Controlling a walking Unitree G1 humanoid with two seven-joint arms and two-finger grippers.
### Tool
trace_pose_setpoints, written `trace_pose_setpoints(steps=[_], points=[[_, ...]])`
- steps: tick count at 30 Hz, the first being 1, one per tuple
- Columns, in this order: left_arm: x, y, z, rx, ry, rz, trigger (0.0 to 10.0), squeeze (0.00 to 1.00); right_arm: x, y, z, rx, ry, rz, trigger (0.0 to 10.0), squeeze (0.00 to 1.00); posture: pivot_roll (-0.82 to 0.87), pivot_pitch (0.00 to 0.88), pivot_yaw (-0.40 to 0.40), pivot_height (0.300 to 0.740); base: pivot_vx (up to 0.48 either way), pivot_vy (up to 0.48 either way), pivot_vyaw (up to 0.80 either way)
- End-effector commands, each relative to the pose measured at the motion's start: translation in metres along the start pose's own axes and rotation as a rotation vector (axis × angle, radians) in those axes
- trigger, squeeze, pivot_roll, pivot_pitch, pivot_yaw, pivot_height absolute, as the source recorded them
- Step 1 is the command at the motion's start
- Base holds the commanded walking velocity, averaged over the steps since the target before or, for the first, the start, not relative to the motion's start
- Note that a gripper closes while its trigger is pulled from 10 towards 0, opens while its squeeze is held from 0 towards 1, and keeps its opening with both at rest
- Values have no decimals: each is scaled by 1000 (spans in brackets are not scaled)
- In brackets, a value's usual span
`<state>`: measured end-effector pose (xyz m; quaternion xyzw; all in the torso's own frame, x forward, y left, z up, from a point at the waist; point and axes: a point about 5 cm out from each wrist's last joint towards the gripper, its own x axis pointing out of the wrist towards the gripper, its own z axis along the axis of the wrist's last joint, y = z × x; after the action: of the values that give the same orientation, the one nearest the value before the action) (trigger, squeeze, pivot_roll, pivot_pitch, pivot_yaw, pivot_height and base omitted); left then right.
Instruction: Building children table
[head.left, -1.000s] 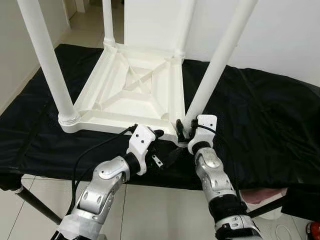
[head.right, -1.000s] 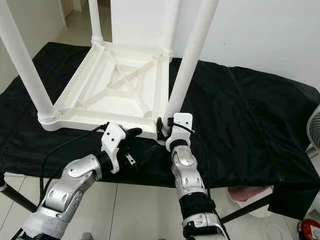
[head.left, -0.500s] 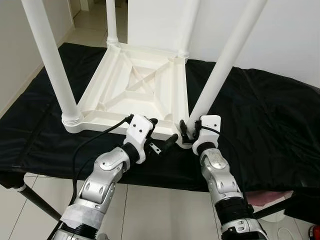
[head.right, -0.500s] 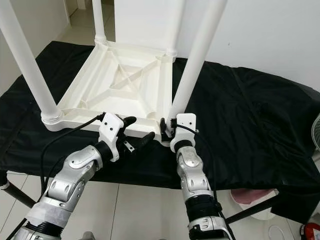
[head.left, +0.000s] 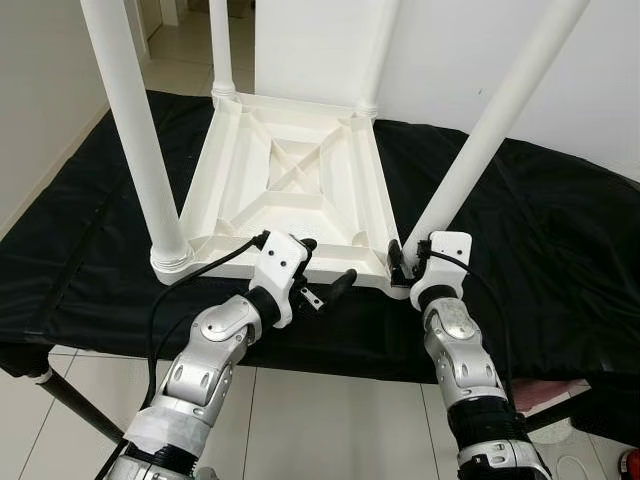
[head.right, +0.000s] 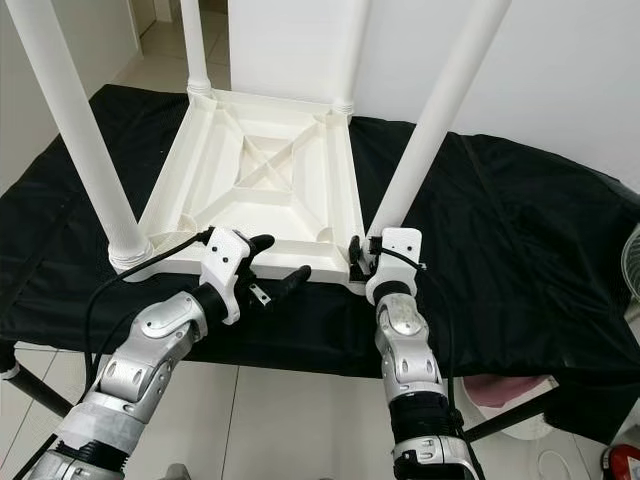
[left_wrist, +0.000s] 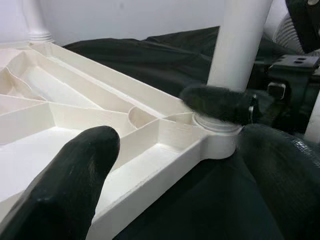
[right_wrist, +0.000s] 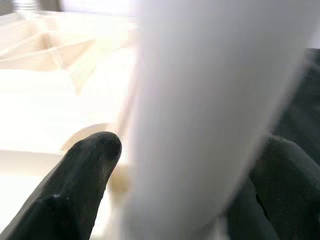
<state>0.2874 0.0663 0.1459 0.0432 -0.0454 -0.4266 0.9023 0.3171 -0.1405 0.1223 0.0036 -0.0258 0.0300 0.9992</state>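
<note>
White leg (head.left: 470, 175) in right end effector (head.left: 408, 268)

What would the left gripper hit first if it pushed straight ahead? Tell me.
Likely the near edge of the upturned tabletop: the left gripper points along it, one finger over the rim, one outside. Further on stands the leg that the right gripper holds.

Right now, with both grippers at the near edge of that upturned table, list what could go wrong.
1. The right gripper straddles the near right leg at its base; a sideways pull might lever it out of its socket.
2. The left gripper is open over the tabletop's near rim; it could skid the white tabletop on the black cloth.
</note>
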Motion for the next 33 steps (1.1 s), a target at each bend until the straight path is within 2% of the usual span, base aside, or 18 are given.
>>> trace_pose_setpoints(steps=[1,5,11,14,17,20,25,28,33], points=[[7,-3,0,23,1,-22,10000,0,-5,3,0,18,-17,26,10000,0,-3,0,-93,740,0,0,0],[11,-4,-1,46,5,-55,10000,0,-11,9,2,38,-57,64,10000,0,-1,0,-93,740,0,0,0],[12,-3,-2,63,20,-81,10000,0,-19,10,0,45,-64,72,10000,0,-10,0,-83,740,0,0,0],[13,2,-8,94,66,-78,10000,0,-31,3,-4,38,-59,64,10000,0,-24,0,-74,740,0,0,0],[15,7,-12,107,101,-46,10000,0,-36,-1,-3,39,-73,69,10000,0,-30,0,-70,740,0,0,0],[15,8,-12,110,103,-43,10000,0,-37,-1,-3,40,-74,71,10000,0,-30,0,-70,740,0,0,0],[18,10,-13,107,95,-66,10000,0,-48,-8,-1,28,-91,85,10000,0,-51,0,-56,740,0,0,0],[19,15,-12,127,103,-65,10000,0,-56,-14,-3,-4,-76,94,10000,0,-51,0,-57,740,0,0,0],[21,24,-9,102,104,-42,10000,0,-58,-17,-3,3,-73,84,10000,0,-54,0,-52,740,0,0,0]])
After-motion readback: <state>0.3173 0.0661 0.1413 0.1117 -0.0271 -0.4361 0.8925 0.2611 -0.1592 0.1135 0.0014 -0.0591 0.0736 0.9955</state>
